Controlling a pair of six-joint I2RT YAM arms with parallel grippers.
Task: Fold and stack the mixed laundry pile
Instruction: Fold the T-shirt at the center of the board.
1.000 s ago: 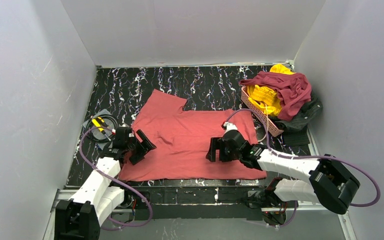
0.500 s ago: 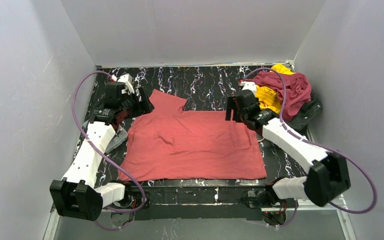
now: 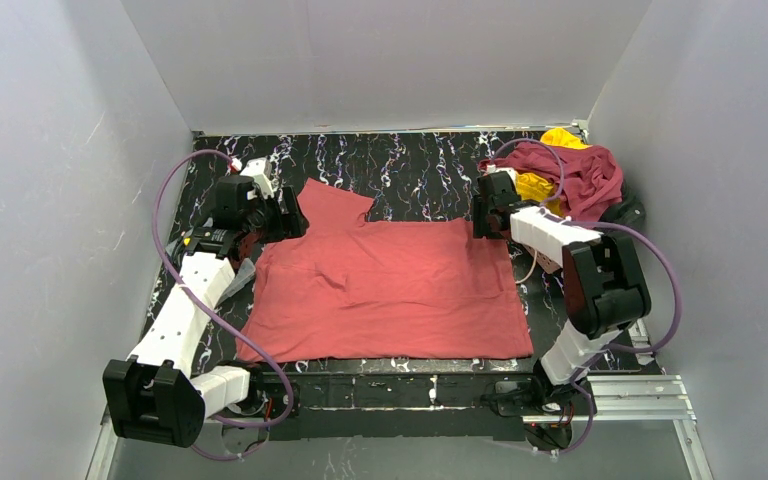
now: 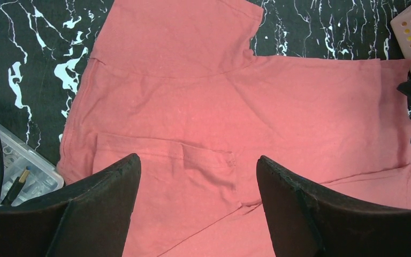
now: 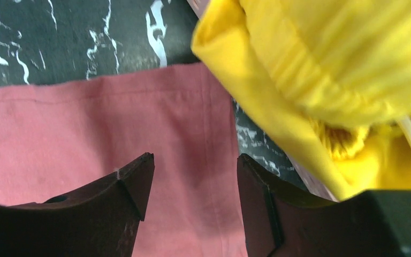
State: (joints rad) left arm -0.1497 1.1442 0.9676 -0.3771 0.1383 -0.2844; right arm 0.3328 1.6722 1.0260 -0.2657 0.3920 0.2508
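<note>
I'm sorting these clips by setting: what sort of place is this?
Probably a lab test booth: plain grey walls box in a black marbled table, and two robot arms reach over a red shirt.

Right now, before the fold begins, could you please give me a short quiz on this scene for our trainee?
1. True or false: the salmon-red shirt lies spread out on the black marbled table.
2. Which lies on top of the pile at the far right? A yellow garment, B maroon garment, C charcoal garment.
3. In a word: what do the left arm's jaws and the right arm's jaws hold?
Key: 1 true. 2 B. 3 Nothing: both pairs stand open near the shirt's far edge, one at each end.
</note>
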